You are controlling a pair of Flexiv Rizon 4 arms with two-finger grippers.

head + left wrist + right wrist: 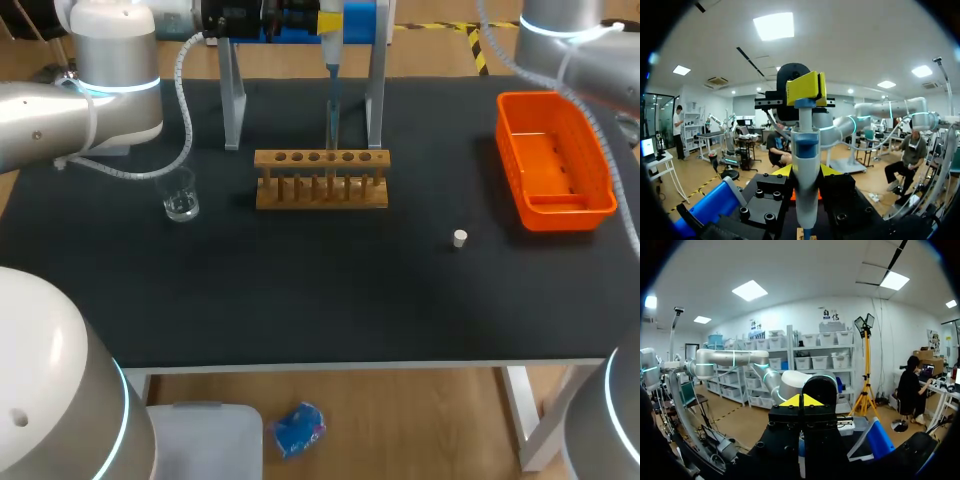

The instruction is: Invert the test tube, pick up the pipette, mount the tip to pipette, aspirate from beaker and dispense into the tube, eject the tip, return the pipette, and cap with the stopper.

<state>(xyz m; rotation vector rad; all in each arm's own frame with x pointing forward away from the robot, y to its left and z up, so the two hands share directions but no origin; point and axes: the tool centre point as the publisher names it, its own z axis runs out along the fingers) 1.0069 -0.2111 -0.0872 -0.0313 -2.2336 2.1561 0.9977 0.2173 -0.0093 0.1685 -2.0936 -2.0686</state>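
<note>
pipette in our left gripper at the stand, middle of the table's far edge

our left gripper (pixel 806 173) has closed in on the pipette (pixel 806 150), with one black finger against each side of the white barrel, so we judge it gripped. the pipette stands upright between the legs of the stand (pixel 232 100), its lower end down inside the tube in the rack (pixel 320 190), near the middle of the far edge of the table (pixel 300 310). we cannot tell whether this is before the dispensing or after. either way we would keep the barrel plumb, travel straight, and keep its lower end clear of the tube's wall. the beaker (pixel 181 205) sits toward the left edge and the stopper (pixel 459 238) lies toward the right. our right gripper (pixel 800 401) has its yellow tips met at a seam and holds nothing.
</note>
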